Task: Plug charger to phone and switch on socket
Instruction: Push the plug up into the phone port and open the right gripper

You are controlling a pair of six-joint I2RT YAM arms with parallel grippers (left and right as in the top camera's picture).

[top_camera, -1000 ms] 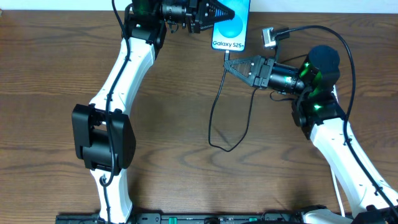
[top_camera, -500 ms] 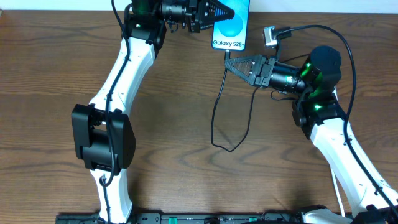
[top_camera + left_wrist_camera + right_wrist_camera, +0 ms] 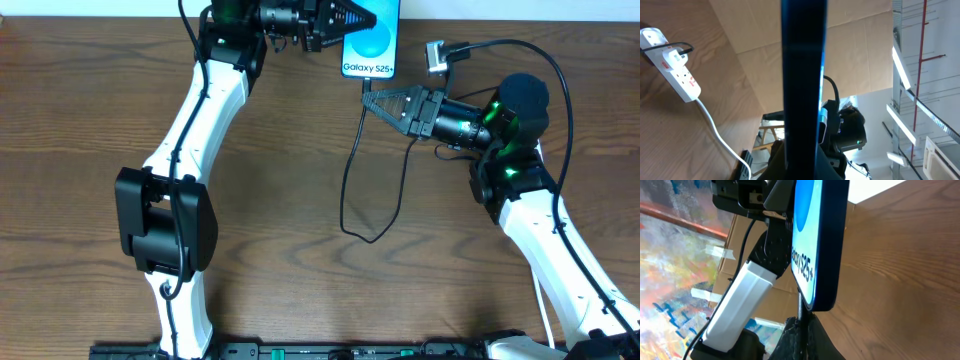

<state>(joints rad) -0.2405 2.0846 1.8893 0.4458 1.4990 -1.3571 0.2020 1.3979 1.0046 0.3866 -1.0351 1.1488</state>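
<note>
My left gripper (image 3: 345, 20) is shut on the phone (image 3: 372, 45) and holds it at the table's far edge, screen up, "Galaxy S25+" text towards the right arm. In the left wrist view the phone (image 3: 802, 75) shows edge-on between the fingers (image 3: 800, 162). My right gripper (image 3: 368, 98) is shut on the charger's black plug tip (image 3: 801, 305), which meets the phone's bottom edge (image 3: 822, 297). I cannot tell how deep it sits. The black cable (image 3: 345, 190) hangs down in a loop. The white socket strip (image 3: 675, 65) with red markings shows only in the left wrist view.
A black lead is plugged into the socket strip's far end (image 3: 684, 48), and its thick white cord (image 3: 715, 130) trails across the wooden table (image 3: 280, 180). The left arm's black elbow joint (image 3: 165, 220) stands at the left. The cable loop lies mid-table (image 3: 365, 235).
My right gripper has moved the plug tip slightly up towards the phone's bottom edge, closing the gap. The left arm and phone have barely moved.
</note>
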